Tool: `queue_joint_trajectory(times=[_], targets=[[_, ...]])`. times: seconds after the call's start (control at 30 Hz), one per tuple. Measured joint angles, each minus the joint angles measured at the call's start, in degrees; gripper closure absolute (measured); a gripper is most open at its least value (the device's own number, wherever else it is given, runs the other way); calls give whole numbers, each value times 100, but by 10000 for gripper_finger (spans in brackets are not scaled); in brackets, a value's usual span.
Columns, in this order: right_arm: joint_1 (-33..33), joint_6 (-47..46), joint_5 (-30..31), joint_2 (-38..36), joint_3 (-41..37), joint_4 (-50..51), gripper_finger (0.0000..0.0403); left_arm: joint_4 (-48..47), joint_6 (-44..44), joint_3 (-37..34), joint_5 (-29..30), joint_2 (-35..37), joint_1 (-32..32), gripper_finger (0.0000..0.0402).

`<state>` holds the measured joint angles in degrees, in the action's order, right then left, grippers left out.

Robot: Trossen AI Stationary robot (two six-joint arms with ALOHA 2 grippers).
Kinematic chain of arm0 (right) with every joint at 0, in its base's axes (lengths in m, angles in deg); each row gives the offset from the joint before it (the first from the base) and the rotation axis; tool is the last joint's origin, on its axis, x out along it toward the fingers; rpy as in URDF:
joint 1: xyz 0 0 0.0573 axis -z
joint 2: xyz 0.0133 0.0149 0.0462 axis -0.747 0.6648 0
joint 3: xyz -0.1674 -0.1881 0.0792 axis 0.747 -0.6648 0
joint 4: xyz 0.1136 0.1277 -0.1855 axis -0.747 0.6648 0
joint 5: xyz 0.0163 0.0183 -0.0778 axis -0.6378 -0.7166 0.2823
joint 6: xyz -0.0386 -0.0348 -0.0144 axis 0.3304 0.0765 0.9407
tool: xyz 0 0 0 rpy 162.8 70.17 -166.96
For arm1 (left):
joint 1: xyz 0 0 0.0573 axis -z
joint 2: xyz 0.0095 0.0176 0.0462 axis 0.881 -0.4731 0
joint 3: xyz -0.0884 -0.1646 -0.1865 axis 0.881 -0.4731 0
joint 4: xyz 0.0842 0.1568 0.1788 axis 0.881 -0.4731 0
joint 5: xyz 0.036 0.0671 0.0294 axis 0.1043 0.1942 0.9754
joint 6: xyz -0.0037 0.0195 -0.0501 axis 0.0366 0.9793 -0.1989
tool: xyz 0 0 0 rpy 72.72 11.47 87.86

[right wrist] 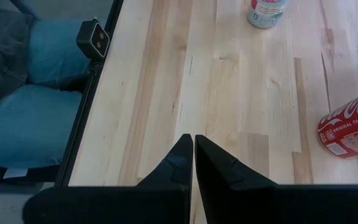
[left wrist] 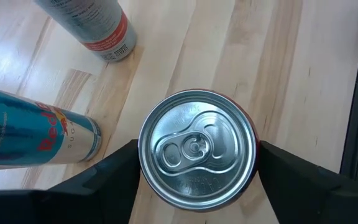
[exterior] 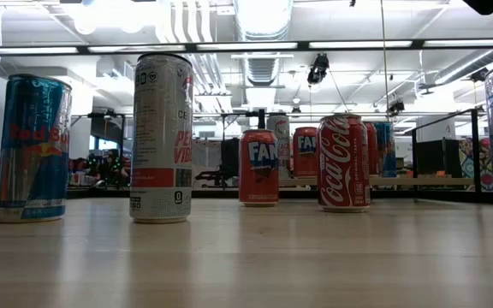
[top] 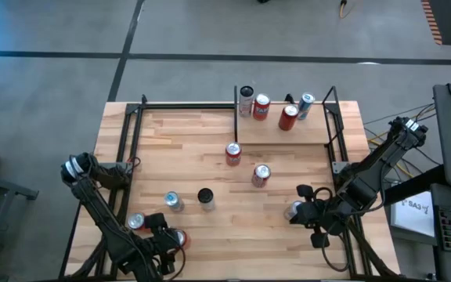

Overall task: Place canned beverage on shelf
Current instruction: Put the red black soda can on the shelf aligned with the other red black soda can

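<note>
Near the counter's (top: 210,168) front left corner, far from the shelf (top: 284,133), the left tool (left wrist: 196,163) straddles a red aluminium can with a silver pull-tab top (left wrist: 196,154). Its two dark fingers (left wrist: 114,171) stand on either side of the can, close to the wall or just touching it; I cannot tell whether they are clamped on it yet. This reads as the grasp step of the task: the can stands upright on the counter, not lifted.

Beside that can stand a blue-and-silver slim can (left wrist: 36,130) and, a little further toward the shelf, a tall white can with a red band (left wrist: 95,28).

The shelf, a light-wood board edged with thin black rods, sits at the counter's far right corner and already carries several upright cans (top: 262,106).

Right of the counter's middle, nearer the front than the shelf, the right tool (right wrist: 193,152) waits over bare wood, its fingers clenched together on nothing.

The next move, as I judge it, calls for a firm squeeze, a straight lift clear of the neighbouring cans, then a carry across to a free spot on the shelf board.
</note>
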<state>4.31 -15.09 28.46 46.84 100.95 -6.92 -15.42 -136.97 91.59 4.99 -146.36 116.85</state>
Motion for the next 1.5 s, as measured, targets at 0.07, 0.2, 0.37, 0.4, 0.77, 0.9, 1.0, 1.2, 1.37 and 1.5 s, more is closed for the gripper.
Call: queue_joint_trajectory(times=[0.07, 0.2, 0.37, 0.4, 0.77, 0.9, 1.0, 1.2, 1.37, 1.5], targets=[[-1, 2, 1, 0, 0, 0, 394, -15, -122, -8, 69, -2, 0, 101], [1, 2, 1, 0, 0, 0, 394, -45, -232, -15, 247, -7, -2, 41], [0, 2, 3, 0, -20, -13, 394, -50, -236, -15, 241, -116, -2, 7], [-1, 1, 2, 0, -35, -10, 394, -49, -233, -15, 239, -149, 0, 8], [1, -162, 6, 0, -302, -152, 394, -48, -177, -11, 298, -437, -7, 20], [1, -162, 93, 0, -363, -202, 394, -46, -173, -9, 304, -444, -7, 51], [1, -160, 93, 0, -385, -283, 394, -39, -174, -4, 310, -444, -7, 86], [1, -76, 99, 0, -385, -320, 394, -28, -173, -4, 327, -433, -7, 107], [1, -13, 106, 0, -385, -352, 394, -57, -79, 146, 312, -386, -7, 107], [1, 14, 106, 0, -385, -361, 394, -184, 215, 536, 557, -352, -6, 107]])
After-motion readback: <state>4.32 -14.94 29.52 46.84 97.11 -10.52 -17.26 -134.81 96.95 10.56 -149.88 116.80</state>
